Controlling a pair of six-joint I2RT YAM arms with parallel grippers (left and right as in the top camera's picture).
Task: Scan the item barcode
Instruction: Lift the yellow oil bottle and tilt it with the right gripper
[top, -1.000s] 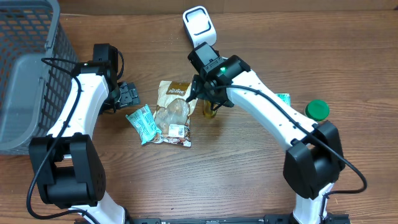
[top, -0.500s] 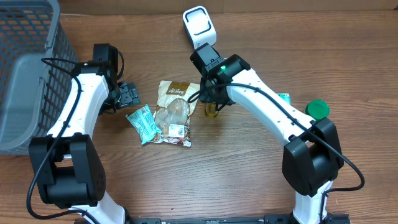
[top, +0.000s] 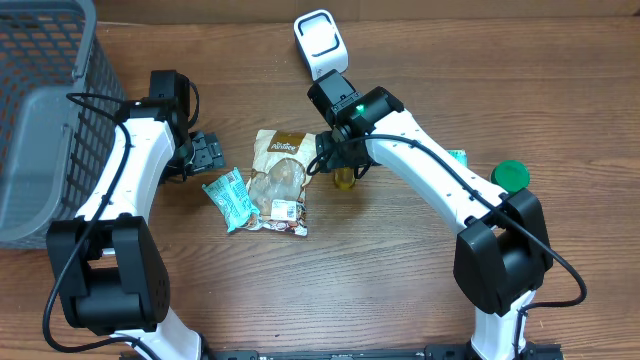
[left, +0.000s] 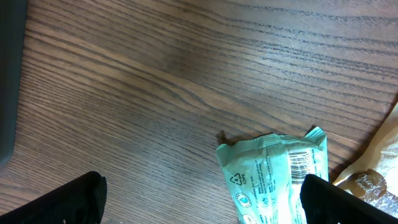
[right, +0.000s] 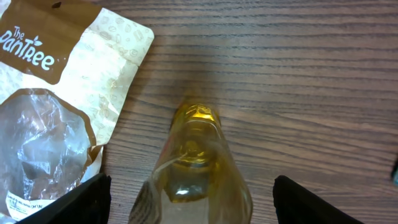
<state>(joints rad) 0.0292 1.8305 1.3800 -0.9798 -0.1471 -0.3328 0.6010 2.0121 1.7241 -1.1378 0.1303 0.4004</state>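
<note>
Overhead: yellow bottle (top: 344, 178) sits on the desk (top: 400, 290) just beside the snack bag (top: 278, 180), right claw (top: 338, 162) directly over it; left claw (top: 207, 152) beside the green packet (top: 228, 198). Left wrist: left claw wide open, empty. Right wrist: right claw open, fingers (right: 74, 205) astride the bottle, no contact seen.

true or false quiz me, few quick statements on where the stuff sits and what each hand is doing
1. The right hand straddles the yellow bottle with its fingers clear of it. True.
2. The left hand grips the teal wrapper. False: it is open above the wrapper and holds nothing.
3. The white scanner lies inside the basket. False: it stands on the table at the far edge, well apart from the basket.
4. The Pantree bag lies between the teal wrapper and the yellow bottle. True.
</note>
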